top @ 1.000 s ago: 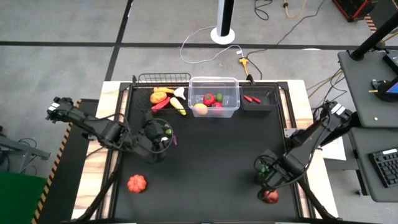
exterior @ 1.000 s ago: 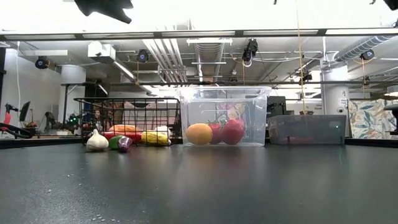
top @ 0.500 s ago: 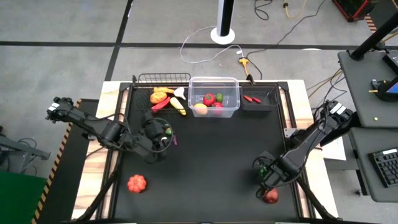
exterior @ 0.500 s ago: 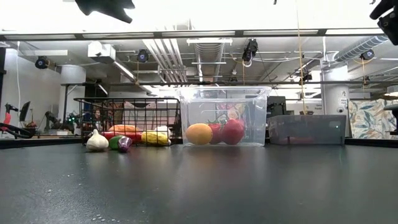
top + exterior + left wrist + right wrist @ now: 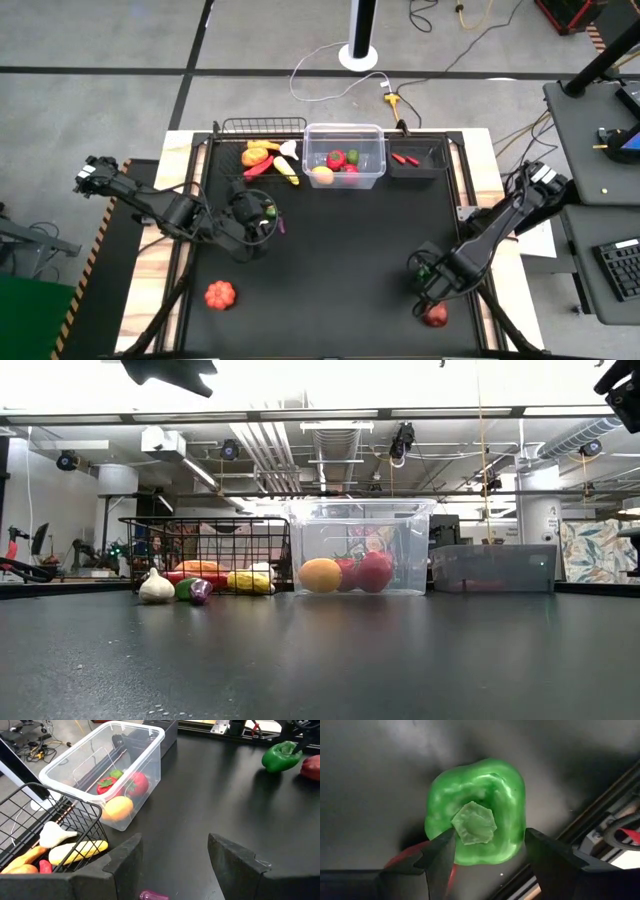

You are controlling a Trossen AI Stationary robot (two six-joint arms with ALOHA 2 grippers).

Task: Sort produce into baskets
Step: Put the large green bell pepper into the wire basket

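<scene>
A green pepper [image 5: 475,815] stands on the black table [image 5: 340,250] at the near right, stem up, beside a red tomato [image 5: 434,316]. My right gripper [image 5: 490,840] points down over the pepper, open, one finger on either side of it. My left gripper [image 5: 175,845] hangs open above the table's left part with nothing between its fingers. Below it lie a small purple piece [image 5: 152,896], a white garlic [image 5: 155,588] and a green piece [image 5: 186,589]. At the far edge stand the wire basket [image 5: 262,128], the clear bin [image 5: 345,132] and the dark tray [image 5: 430,165].
The wire basket holds a carrot, corn [image 5: 80,851], a chilli and a garlic. In the clear bin lie a tomato [image 5: 137,782], an orange fruit [image 5: 117,809] and a green piece. Red chillies [image 5: 405,158] lie in the tray. An orange-red pumpkin [image 5: 220,294] sits at the near left.
My right gripper has come down over the green pepper, its fingers the same distance apart, and then held still. The pepper and the tomato have stayed where they were.
</scene>
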